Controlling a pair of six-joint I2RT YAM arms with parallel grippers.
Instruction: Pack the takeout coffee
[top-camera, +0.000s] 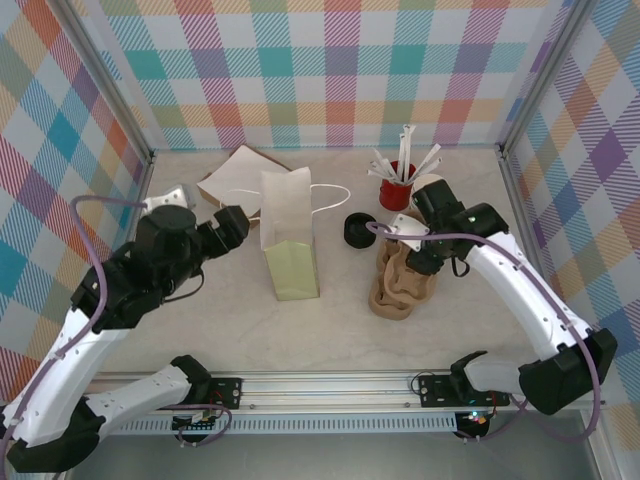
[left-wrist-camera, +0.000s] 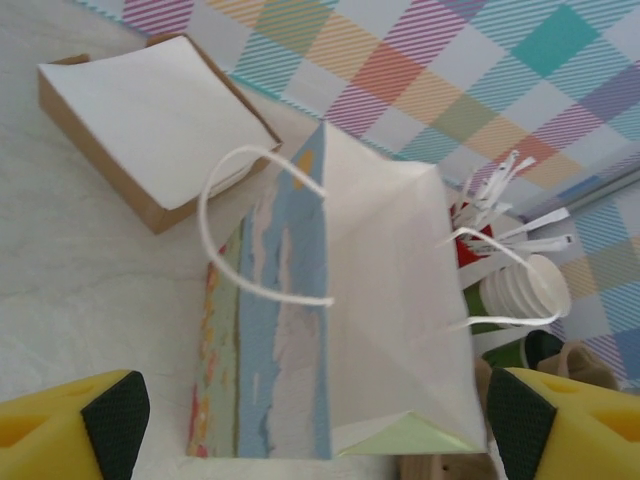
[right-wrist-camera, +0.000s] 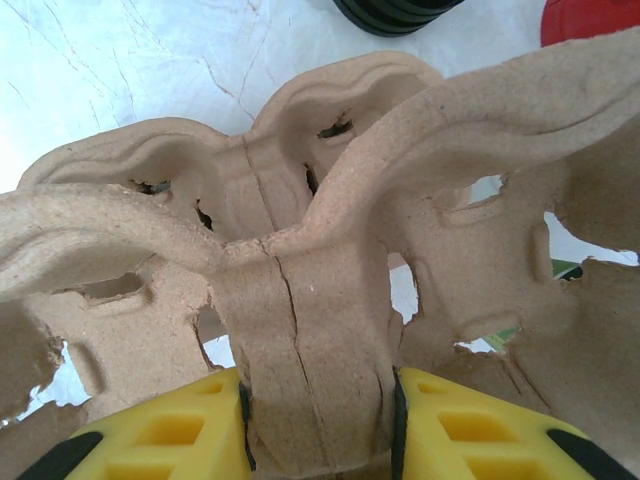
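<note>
Clamped onto 1 pulp carrier (right-wrist-camera: 300, 330) with right gripper (right-wrist-camera: 320, 425); spread apart on left gripper (left-wrist-camera: 318, 425) before 1 paper bag (left-wrist-camera: 390, 300); 1 red cup (top-camera: 396, 192).

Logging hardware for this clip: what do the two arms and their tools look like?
The left arm and right arm are white shells with black joints, each trailed by a lavender cable. The left tool and right tool have blocky yellow fingers; the left's carry black textured pads.
</note>
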